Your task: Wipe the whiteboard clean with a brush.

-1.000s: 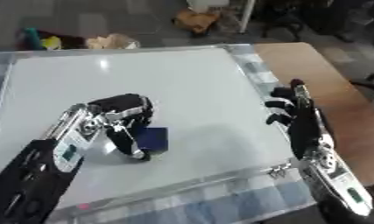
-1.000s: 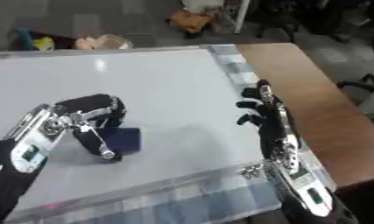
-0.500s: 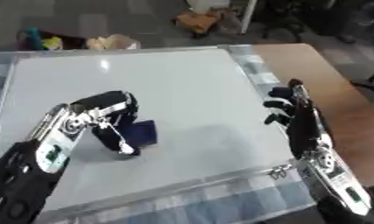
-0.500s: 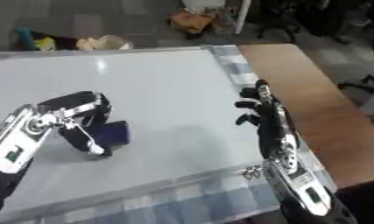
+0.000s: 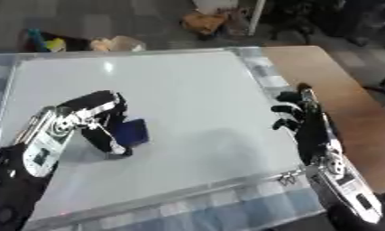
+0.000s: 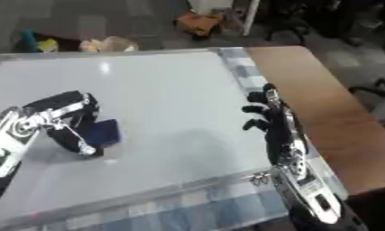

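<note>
Two robot hands (image 5: 97, 119) (image 5: 302, 122), one brush (image 5: 134, 132), one whiteboard (image 5: 179, 85)

The left hand (image 5: 93, 118) is curled over a dark blue brush (image 5: 132, 132), which sits under its fingers and flat on the whiteboard (image 5: 179, 85). The right hand (image 5: 305, 124) hovers at the board's right edge, well apart from the brush (its fingers point toward it and look relaxed), with brown table (image 5: 337, 85) just beyond it.

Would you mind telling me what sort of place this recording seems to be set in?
Probably an office or lab workspace: a whiteboard lies flat on a wooden table, with grey carpet tiles and what look like office chair bases beyond.
</note>
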Motion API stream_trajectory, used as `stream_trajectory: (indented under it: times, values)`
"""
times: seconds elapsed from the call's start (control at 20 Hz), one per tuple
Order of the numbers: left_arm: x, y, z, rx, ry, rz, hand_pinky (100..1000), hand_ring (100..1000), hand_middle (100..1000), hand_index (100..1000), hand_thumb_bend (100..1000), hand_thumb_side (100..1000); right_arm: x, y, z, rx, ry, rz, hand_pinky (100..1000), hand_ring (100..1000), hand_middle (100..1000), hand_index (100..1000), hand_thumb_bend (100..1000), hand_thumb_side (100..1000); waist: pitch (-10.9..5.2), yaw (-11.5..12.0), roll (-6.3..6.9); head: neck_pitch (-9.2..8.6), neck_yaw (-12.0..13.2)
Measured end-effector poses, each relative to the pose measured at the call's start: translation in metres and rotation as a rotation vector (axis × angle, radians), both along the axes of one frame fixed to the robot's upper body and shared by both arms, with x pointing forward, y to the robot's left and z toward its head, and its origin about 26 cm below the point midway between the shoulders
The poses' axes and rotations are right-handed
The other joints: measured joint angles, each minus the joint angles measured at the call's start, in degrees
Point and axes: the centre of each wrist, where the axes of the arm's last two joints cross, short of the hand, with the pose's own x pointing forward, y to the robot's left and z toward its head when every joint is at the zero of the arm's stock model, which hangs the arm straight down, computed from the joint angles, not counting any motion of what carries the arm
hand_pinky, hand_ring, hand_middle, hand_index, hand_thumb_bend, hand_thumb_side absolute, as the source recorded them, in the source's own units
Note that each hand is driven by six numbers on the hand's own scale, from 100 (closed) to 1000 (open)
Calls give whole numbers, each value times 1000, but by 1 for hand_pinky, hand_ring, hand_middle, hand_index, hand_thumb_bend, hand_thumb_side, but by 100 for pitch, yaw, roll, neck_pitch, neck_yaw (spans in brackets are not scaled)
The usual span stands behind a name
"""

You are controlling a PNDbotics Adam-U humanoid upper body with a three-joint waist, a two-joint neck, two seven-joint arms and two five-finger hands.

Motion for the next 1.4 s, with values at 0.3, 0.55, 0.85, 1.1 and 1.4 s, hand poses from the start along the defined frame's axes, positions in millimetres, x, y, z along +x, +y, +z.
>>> stream_trajectory:
  times: [0.3, 0.55, 0.85, 1.1, 1.4]
  values:
    - [4, 10, -2, -30, -4, 64, 296, 368, 365, 186, 622, 100, 0, 0, 0, -1, 2, 1, 341, 601, 635, 649, 100, 788, 0, 1, -27, 0, -2]
    - [7, 20, -2, -40, -13, 115, 296, 369, 366, 186, 623, 100, 0, 0, 0, -1, 2, 1, 341, 601, 635, 648, 100, 788, -1, 11, -28, -1, -3]
    - [11, 30, -3, -42, -25, 162, 296, 371, 370, 186, 628, 100, 0, -1, 0, 0, 1, -3, 341, 602, 635, 649, 100, 788, -8, 59, -28, -2, -3]
    - [13, 41, -2, -40, -36, 201, 295, 369, 371, 186, 630, 100, 0, -1, 0, 0, 1, -3, 341, 602, 636, 649, 100, 788, -11, 93, -25, -3, -4]
    - [15, 50, -3, -46, -39, 240, 296, 371, 372, 186, 627, 100, 0, -1, 0, 0, 1, -3, 341, 602, 636, 649, 100, 788, -22, 123, -25, -4, -6]
